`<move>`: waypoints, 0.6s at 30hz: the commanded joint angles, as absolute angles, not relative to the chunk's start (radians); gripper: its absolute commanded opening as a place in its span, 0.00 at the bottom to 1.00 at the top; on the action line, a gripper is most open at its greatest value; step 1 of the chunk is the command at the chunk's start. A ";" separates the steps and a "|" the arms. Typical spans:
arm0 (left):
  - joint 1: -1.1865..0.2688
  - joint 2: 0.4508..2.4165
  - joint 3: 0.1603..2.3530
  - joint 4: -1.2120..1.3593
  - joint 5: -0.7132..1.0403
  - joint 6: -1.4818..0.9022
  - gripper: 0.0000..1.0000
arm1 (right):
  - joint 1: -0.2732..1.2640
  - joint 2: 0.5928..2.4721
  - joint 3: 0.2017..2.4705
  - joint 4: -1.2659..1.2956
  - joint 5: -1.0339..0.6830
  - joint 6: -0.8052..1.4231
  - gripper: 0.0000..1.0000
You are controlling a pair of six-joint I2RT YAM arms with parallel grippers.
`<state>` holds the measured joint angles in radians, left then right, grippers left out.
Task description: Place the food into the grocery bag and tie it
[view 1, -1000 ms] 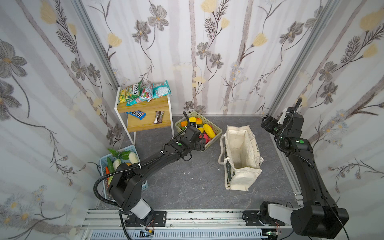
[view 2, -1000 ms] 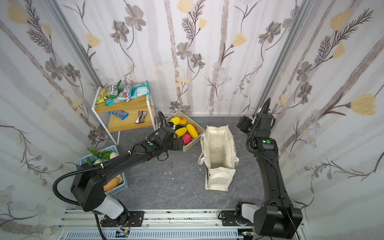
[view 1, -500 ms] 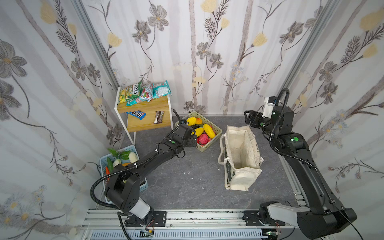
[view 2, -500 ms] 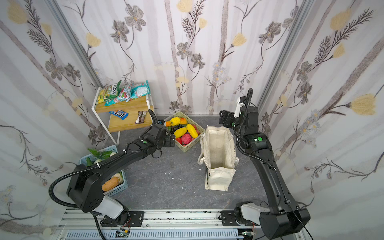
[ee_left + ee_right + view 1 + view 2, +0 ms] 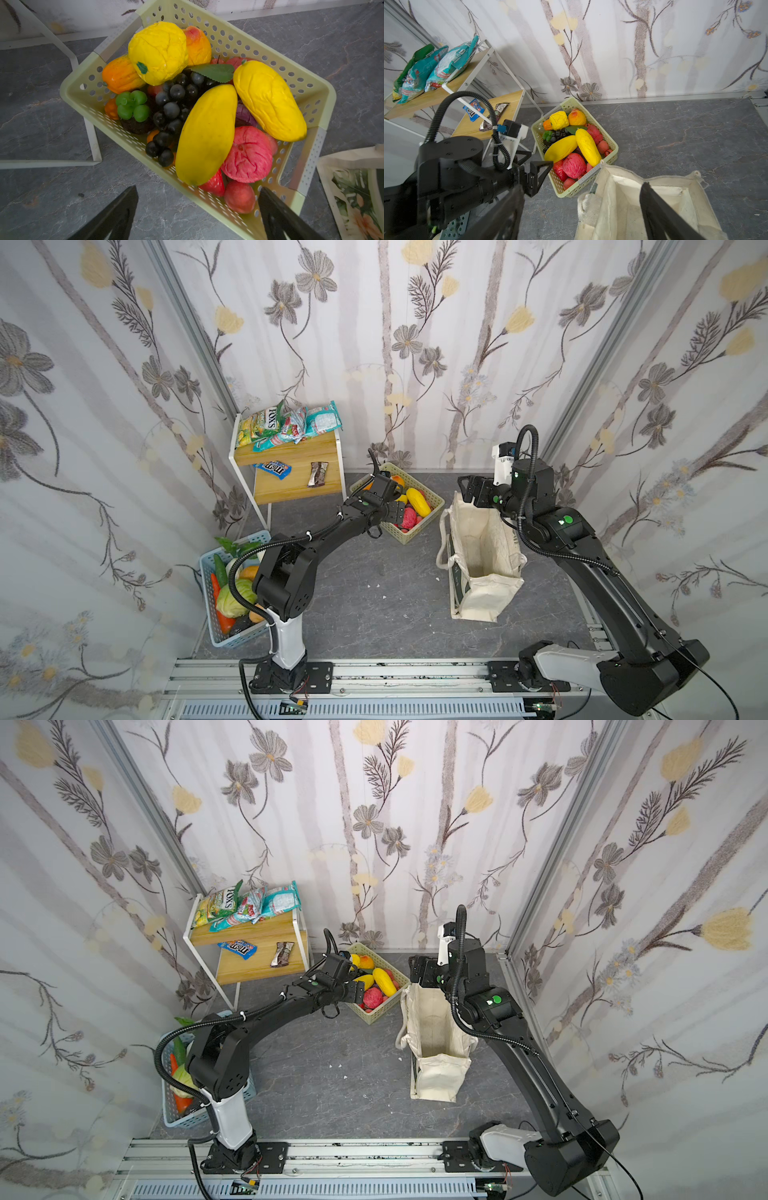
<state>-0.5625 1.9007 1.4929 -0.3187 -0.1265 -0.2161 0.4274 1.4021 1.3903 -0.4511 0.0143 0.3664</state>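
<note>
Grocery bag shows its floral print plainly in left wrist view alone.

In both top views we see a wide stretch of bare floor at centre, between the blue basket at lower left and the bag right of centre; a gripper could pass freely there. The bag's mouth is open upward, though the right gripper hangs over its far rim, jaws spread. The fruit basket, upper centre, is open on top, with the left gripper over its left edge. Basket and bag stand just beside each other, leaving no lane between. The shelf crowds the basket's left, and the wall closes in behind.
</note>
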 commanded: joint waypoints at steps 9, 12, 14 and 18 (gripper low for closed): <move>-0.526 2.033 1.627 -0.372 0.014 -0.167 0.92 | 0.448 1.411 1.359 -0.443 0.048 0.369 0.86; -0.520 2.051 1.636 -0.365 0.050 -0.160 0.92 | 0.448 1.413 1.357 -0.445 0.049 0.367 0.86; -0.514 2.065 1.648 -0.365 0.066 -0.157 0.92 | 0.448 1.414 1.357 -0.448 0.049 0.367 0.86; -0.512 2.087 1.672 -0.364 0.102 -0.146 0.91 | 0.449 1.416 1.352 -0.448 0.047 0.369 0.86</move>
<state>-0.5148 2.0754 1.6520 -0.3687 0.0586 -0.1608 0.4477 1.4109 1.3575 -0.4530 0.0338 0.3660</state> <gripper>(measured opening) 0.914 0.864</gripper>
